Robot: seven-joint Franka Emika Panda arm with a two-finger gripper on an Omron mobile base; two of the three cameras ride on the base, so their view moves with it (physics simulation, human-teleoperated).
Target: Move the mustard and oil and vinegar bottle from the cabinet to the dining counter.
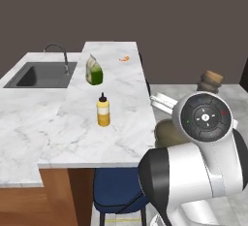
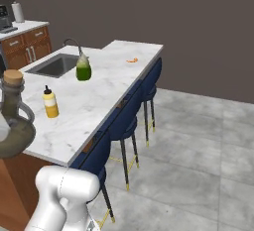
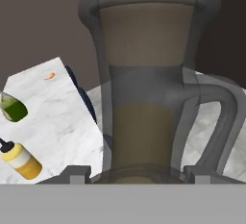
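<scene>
Mustard [image 1: 102, 113] is seen standing upright on the dining worktop [image 1: 121, 137], well apart from the green-and-white pouch [image 1: 94, 71] set nearer the sink [image 1: 41, 74]. The oil and vinegar bottle [image 3: 144, 103] is held aloft beside the worktop's stool side, off the marble, with the tool [image 3: 137, 174] clamped high on its neck, so far as the close hand view allows. Being glass, the flask is judged heavy, smooth and breakable; a hold around the belly below the side handle is thought safest, and a gentle upright set-down is called for.
</scene>
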